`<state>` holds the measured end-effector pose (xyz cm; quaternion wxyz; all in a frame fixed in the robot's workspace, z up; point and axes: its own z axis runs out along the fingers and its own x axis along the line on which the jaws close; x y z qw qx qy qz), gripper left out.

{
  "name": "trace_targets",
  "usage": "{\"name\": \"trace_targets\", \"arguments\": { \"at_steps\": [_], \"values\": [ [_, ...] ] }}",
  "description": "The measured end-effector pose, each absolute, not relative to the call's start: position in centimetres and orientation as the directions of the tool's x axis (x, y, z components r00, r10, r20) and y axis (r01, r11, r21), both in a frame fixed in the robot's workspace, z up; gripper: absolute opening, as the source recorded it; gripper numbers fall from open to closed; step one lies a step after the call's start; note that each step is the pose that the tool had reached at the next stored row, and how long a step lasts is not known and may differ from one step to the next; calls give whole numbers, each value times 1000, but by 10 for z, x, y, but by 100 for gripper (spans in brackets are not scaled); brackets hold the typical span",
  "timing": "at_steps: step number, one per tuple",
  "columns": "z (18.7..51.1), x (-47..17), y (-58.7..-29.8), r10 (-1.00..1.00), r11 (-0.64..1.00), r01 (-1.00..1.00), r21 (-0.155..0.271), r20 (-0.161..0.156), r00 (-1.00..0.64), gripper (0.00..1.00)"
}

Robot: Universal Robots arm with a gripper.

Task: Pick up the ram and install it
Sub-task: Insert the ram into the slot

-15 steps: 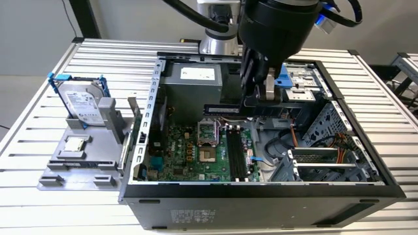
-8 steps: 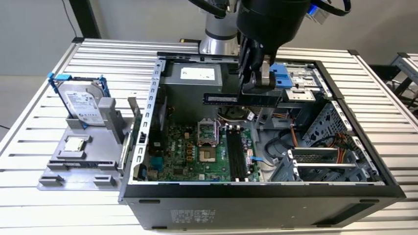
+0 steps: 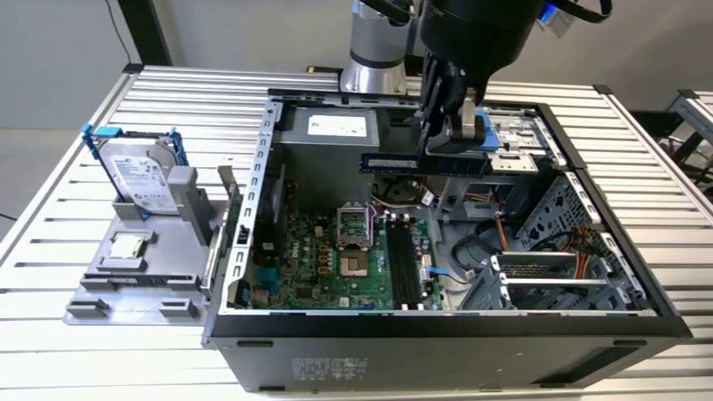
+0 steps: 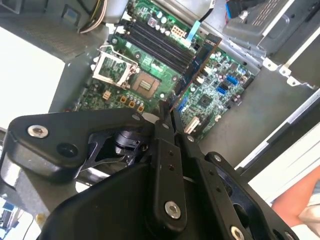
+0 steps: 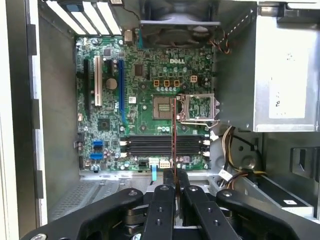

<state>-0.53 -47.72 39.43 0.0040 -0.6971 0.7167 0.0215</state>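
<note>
My gripper (image 3: 449, 150) hangs over the open computer case (image 3: 259, 200), shut on the ram (image 3: 390, 164). The ram is a long dark stick held level, well above the motherboard (image 3: 306, 259). In both wrist views it shows edge-on, running out from between the black fingers: ram (image 4: 197, 65), gripper (image 4: 167, 114); ram (image 5: 174, 130), gripper (image 5: 175, 175). The black memory slots (image 3: 403, 267) lie below on the board, beside the processor socket (image 3: 354, 238). In the first wrist view the ram crosses above the memory slots (image 5: 145, 146) at a right angle.
A silver hard drive (image 3: 143, 175) in a blue-tabbed frame stands on a grey holder (image 3: 123, 292) at the exterior view's left, with a small square processor chip (image 3: 128, 245) in front. Inside the case are a power supply (image 3: 334, 125), cables (image 3: 502, 225) and a drive cage (image 3: 557, 276).
</note>
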Motion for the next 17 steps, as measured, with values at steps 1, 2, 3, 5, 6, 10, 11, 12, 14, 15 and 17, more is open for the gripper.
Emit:
{"name": "trace_targets", "arguments": {
  "at_steps": [1, 2, 3, 5, 6, 10, 11, 12, 14, 15, 17],
  "values": [
    [394, -3, -477, -999, 30, -999, 25, -36, -31, 0],
    [394, -2, -476, -999, 34, -999, 25, -36, -35, 0],
    [394, -1, -476, -999, 38, -999, 25, -36, -39, 0],
    [394, 1, -476, -998, 49, -998, 25, -36, -50, 0],
    [394, 2, -475, -997, 62, -998, 25, -36, -63, 0],
    [394, 4, -475, -996, 78, -997, 25, -36, -79, 0],
    [394, 5, -475, -996, 77, -997, 25, -36, -78, 0],
    [394, 5, -475, -996, 76, -997, 25, -36, -77, 0],
    [394, 5, -474, -997, 72, -997, 25, -36, -73, 0],
    [394, 5, -474, -997, 69, -997, 25, -36, -70, 0],
    [394, 5, -474, -998, 55, -998, 25, -36, -55, 0]
  ]
}}
